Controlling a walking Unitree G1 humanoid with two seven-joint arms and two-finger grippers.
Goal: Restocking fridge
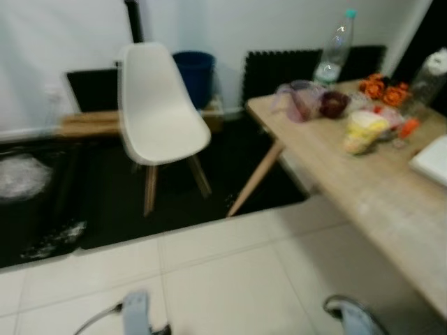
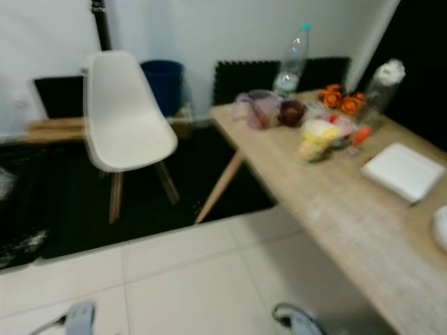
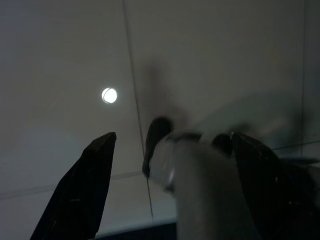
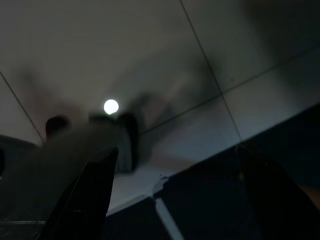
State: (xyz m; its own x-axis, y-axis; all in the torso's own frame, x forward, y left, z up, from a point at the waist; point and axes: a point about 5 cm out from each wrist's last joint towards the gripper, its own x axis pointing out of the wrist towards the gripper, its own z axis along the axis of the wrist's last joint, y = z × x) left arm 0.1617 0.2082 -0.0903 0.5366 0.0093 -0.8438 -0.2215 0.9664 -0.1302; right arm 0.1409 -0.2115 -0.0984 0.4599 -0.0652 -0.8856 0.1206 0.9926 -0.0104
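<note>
From my head cameras I look down at a wooden table running along my right side. At its far end stands a clear water bottle with a teal cap, and beside it a purple-tinted jug, a dark round item, some orange pieces, a yellowish cup and a second clear bottle with a white cap. These groceries sit close together, though blur keeps me from naming them more exactly. Nearer to me on the table lies a flat white box. A white chair stands on a dark mat to the left of the table, with a blue bin behind it by the wall. Pale floor tiles lie before me, and both my silver arms hang low at the picture's bottom edge.

My left wrist camera shows my left pincer with its black fingers spread wide and holding nothing, above grey tile.

My right wrist camera shows my right pincer likewise wide apart and empty, over tile and a dark edge.
</note>
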